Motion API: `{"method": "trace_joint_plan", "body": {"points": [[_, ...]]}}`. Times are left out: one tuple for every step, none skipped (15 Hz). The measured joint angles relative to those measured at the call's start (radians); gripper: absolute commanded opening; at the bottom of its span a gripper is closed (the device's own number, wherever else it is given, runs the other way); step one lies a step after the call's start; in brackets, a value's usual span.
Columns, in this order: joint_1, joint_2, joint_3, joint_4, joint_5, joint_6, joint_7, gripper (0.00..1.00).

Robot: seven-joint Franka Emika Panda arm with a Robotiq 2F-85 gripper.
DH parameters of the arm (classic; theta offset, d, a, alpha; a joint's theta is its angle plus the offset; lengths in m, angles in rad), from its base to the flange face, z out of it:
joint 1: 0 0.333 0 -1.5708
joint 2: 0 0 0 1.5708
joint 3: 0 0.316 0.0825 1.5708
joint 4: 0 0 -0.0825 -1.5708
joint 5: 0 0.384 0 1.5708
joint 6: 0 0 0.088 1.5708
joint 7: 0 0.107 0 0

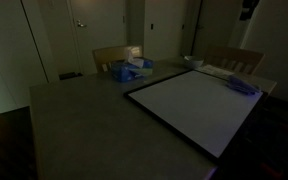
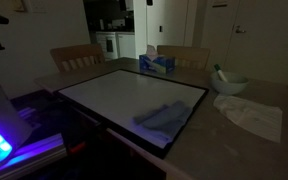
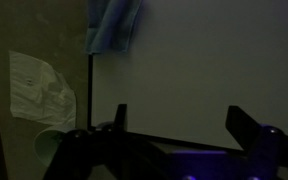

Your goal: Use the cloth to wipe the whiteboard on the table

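- The blue cloth [image 2: 164, 118] lies crumpled on the whiteboard [image 2: 114, 95], near the board's edge at lower centre of an exterior view; in the wrist view it sits at the upper left of the frame [image 3: 116, 25].
- The gripper [image 3: 179, 125] enters from the bottom of the wrist view with its jaws standing wide apart and nothing between them, well short of the cloth.
- The cloth looks soft, light and limp, so it should bunch and drape when lifted, not hold its shape. It will likely slide easily on the smooth board.
- The best hold is probably a raised fold near the middle of the heap, pinched from above so that enough fabric trails below to wipe with.
- The whiteboard is a stiff, flat panel lying on the table [image 2: 234, 150]; pressing down hard could shift it.
- A crumpled white sheet [image 2: 252, 117] lies just off the board on the right of an exterior view, and a white bowl [image 2: 156, 62] stands behind it.
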Motion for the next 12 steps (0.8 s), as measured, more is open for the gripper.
{"method": "trace_joint_plan", "body": {"points": [[0.0, 0.0, -0.01, -0.005, 0.0, 0.0, -0.006, 1.0], [0.0, 0.0, -0.022, -0.01, 0.002, 0.001, -0.015, 1.0], [0.0, 0.0, -0.034, -0.018, 0.003, 0.002, -0.03, 1.0], [-0.001, 0.0, -0.046, -0.027, 0.004, 0.006, -0.047, 1.0], [0.0, 0.0, -0.059, -0.038, 0.004, 0.012, -0.066, 1.0], [-0.001, 0.0, -0.072, -0.05, 0.004, 0.023, -0.086, 1.0], [-0.001, 0.001, -0.084, -0.063, 0.004, 0.037, -0.104, 1.0], [-0.001, 0.002, -0.098, -0.078, 0.004, 0.052, -0.121, 1.0], [-0.003, 0.005, -0.11, -0.092, 0.003, 0.07, -0.132, 1.0], [-0.006, 0.01, -0.12, -0.106, 0.002, 0.087, -0.14, 1.0], [-0.011, 0.018, -0.128, -0.118, -0.001, 0.109, -0.143, 1.0], [-0.019, 0.032, -0.134, -0.129, -0.004, 0.133, -0.144, 1.0]]}}
